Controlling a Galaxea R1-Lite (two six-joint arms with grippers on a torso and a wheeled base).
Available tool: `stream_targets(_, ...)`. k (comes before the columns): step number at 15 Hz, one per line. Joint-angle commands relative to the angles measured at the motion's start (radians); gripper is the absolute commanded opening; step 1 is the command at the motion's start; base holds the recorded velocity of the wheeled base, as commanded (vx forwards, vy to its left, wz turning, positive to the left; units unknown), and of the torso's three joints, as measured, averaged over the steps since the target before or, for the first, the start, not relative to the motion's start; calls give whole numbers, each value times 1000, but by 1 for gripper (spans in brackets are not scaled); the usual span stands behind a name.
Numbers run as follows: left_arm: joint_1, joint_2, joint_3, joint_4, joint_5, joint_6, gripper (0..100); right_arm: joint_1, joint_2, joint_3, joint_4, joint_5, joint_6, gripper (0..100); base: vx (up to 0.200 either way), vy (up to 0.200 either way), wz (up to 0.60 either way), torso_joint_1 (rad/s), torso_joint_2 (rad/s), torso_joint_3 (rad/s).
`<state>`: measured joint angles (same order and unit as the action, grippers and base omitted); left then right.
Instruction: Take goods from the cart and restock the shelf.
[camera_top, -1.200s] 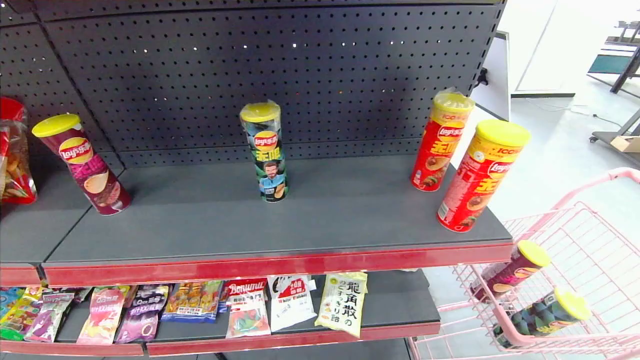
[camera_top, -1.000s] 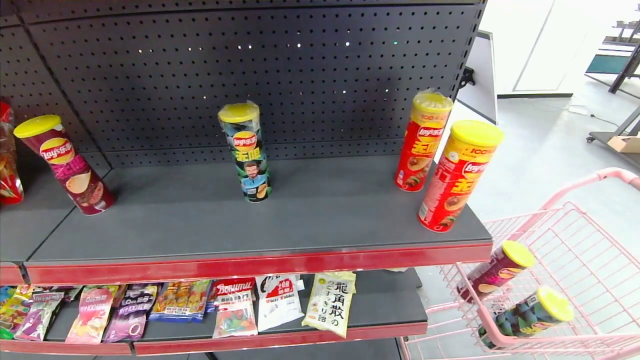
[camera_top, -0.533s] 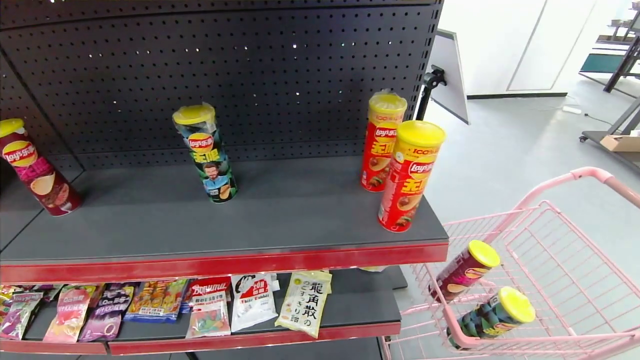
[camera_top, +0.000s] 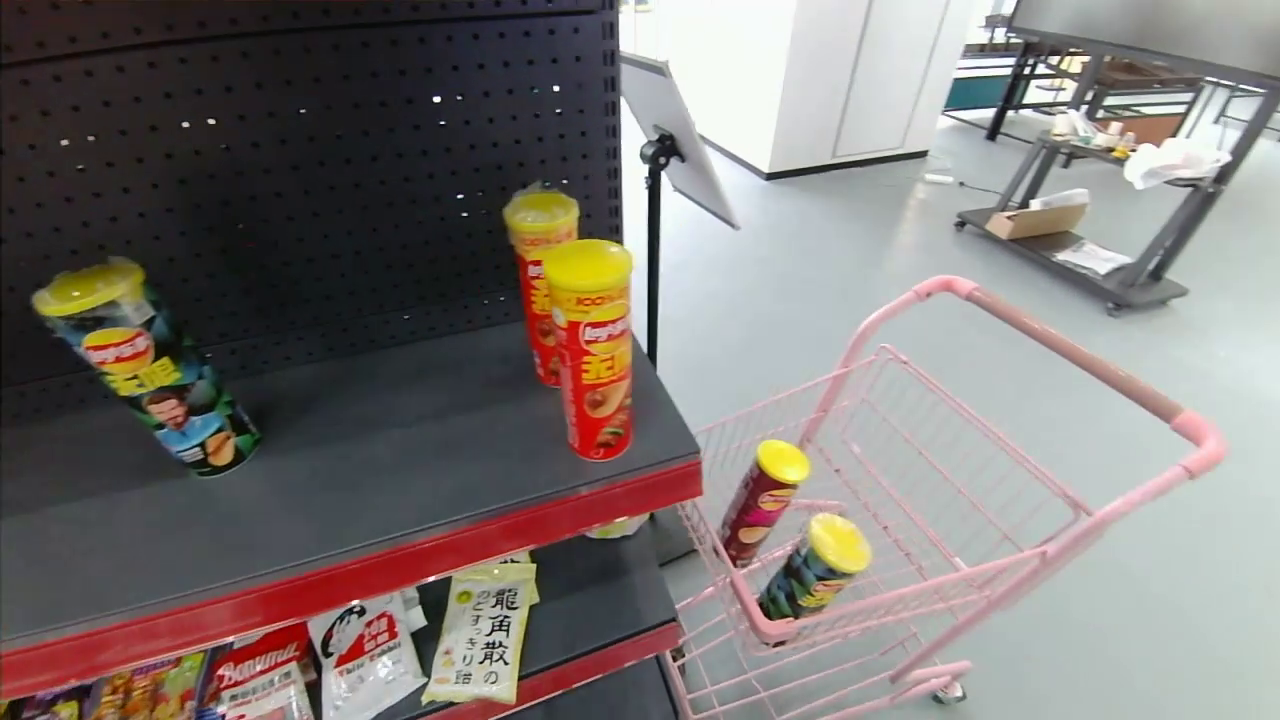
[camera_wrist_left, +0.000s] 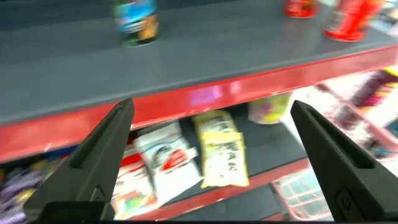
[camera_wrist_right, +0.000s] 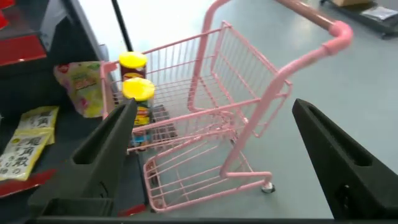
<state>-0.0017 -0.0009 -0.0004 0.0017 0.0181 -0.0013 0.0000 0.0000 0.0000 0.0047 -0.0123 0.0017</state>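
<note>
Shelf (camera_top: 400, 450) red-edged, pink cart (camera_top: 1060, 345) on grey floor (camera_top: 850, 260), left end effector (camera_wrist_left: 211, 104), right end effector (camera_wrist_right: 214, 104) both spread, empty

Bright, even light fills the open room and glares off the pale floor (camera_top: 850, 260). The dark shelf (camera_top: 400, 450) is dimmer, with soft shadows beside the cans (camera_top: 590, 350). Straight lines bow at the head view's edges.

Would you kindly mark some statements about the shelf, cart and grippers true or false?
A purple can and a dark can sit in the pink cart. True.
Three red cans stand on the shelf. False: two, a front red can and a rear red can.
The left gripper and right gripper are open and empty. True.
The green can lies flat. False: the green can stands on its base on the upper shelf.
</note>
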Motion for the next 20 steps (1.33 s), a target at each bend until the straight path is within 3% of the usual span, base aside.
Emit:
stream_targets(1,0,1,0,0,0,0,100,0,0,0,0,0,0,100,0,0,-600,-2,7,7)
stream_targets(7,0,1,0,0,0,0,100,0,0,0,0,2,1,100,0,0,0,-8,13,12)
stream_targets(20,0,1,0,0,0,0,100,0,0,0,0,2,3,100,0,0,0,-139,348,206)
